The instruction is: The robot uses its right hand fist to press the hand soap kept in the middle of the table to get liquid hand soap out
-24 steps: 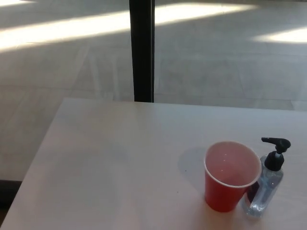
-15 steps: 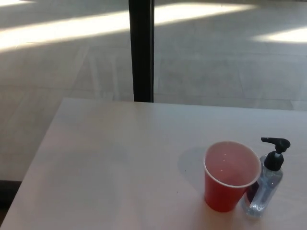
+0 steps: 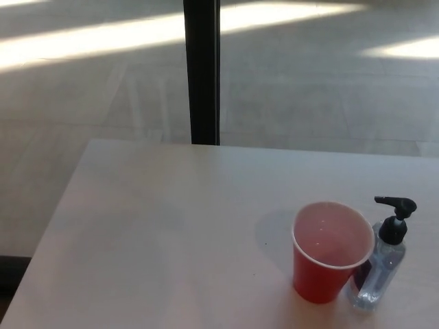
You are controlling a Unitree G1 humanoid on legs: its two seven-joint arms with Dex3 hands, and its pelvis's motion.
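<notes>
A clear hand soap bottle (image 3: 381, 269) with a black pump head (image 3: 395, 204) stands upright on the white table (image 3: 158, 233), near its right front part. Its nozzle points toward picture left, over the rim of a red paper cup (image 3: 328, 251) that stands right beside it and touches or nearly touches it. The cup looks empty inside. Neither of my hands shows in the head view.
A black vertical post (image 3: 202, 68) rises behind the table's far edge. Grey floor with bright sun patches lies beyond. The table's left edge runs diagonally at picture left.
</notes>
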